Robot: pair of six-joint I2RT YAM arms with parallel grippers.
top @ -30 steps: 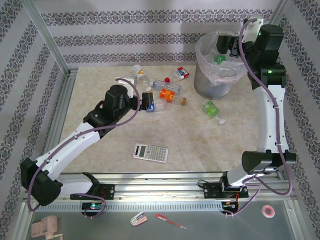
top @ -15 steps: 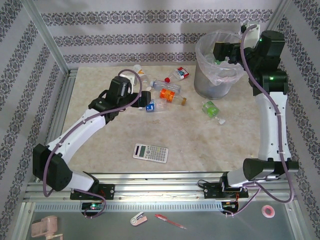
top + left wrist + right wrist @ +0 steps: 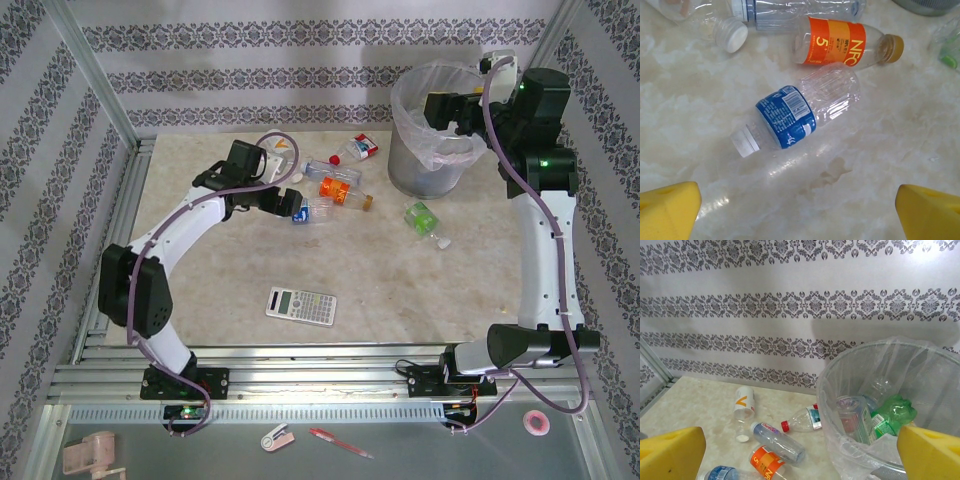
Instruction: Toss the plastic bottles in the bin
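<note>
Inside the bin (image 3: 827, 390): a crushed green bottle (image 3: 896, 415) beside a clear bottle (image 3: 856, 419). Left of the bin: a red-capped bottle (image 3: 802, 421), an orange-labelled bottle (image 3: 767, 460), a white yellow-marked bottle (image 3: 744, 404). Nearer than the bin, yellow fingertips (image 3: 670, 452) spread wide.

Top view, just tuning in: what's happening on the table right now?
The two arms are clearing bottles off the table into the bin. The left gripper hovers open over a blue-labelled bottle lying on its side, not touching it. The right gripper is open and empty above the bin, where a green bottle and a few clear ones lie. An orange-labelled bottle, a green-labelled bottle near the bin and several others wait on the table.
</note>
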